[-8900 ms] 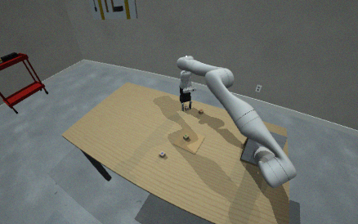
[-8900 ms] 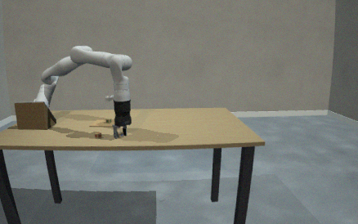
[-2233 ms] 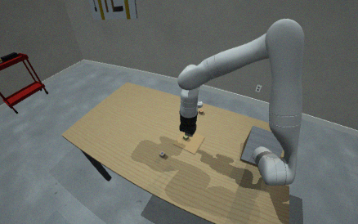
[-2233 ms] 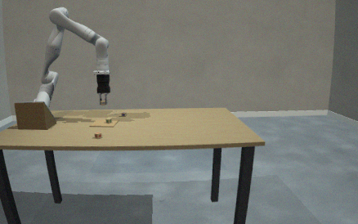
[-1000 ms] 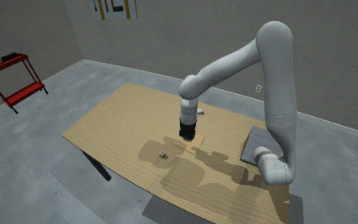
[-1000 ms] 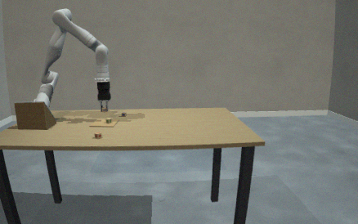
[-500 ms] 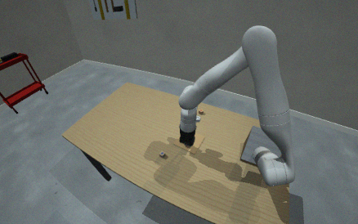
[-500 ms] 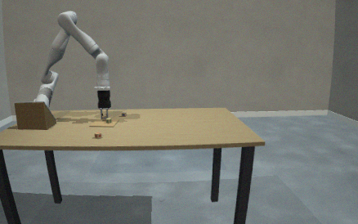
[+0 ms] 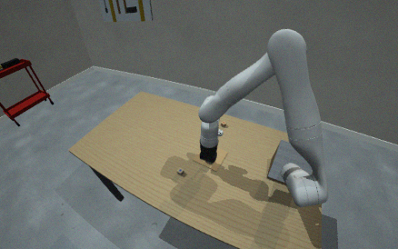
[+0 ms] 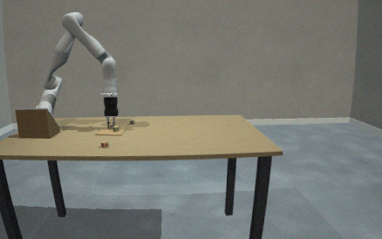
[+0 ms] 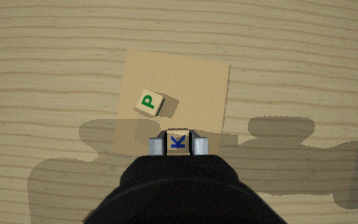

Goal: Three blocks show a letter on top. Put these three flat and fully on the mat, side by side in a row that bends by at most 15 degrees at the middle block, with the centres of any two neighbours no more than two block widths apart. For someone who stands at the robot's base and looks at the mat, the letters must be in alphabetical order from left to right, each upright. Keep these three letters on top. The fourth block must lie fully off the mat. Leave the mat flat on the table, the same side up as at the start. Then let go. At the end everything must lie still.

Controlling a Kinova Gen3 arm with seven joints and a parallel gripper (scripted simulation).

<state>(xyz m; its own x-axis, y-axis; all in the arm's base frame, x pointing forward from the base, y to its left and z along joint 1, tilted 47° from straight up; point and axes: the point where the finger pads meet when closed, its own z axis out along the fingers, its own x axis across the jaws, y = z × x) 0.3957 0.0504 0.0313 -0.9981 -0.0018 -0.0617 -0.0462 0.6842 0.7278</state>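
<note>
My gripper point(image 11: 177, 139) is shut on a block with a blue K point(image 11: 178, 141) on top. It holds the block low over the tan mat point(image 11: 175, 100), at the mat edge nearest the wrist camera. A block with a green P point(image 11: 149, 102) lies on the mat, turned at an angle, just beyond the K block and a little to its left. In the top view the gripper point(image 9: 208, 156) hides the mat's middle. In the exterior view the gripper point(image 10: 110, 125) stands next to the P block point(image 10: 116, 128).
Two more blocks lie off the mat: a pale one point(image 9: 180, 171) toward the table's front, and an orange one point(image 9: 223, 124) behind the arm. The robot's grey base plate point(image 9: 283, 164) is at the right. A red cart point(image 9: 20, 86) stands far left.
</note>
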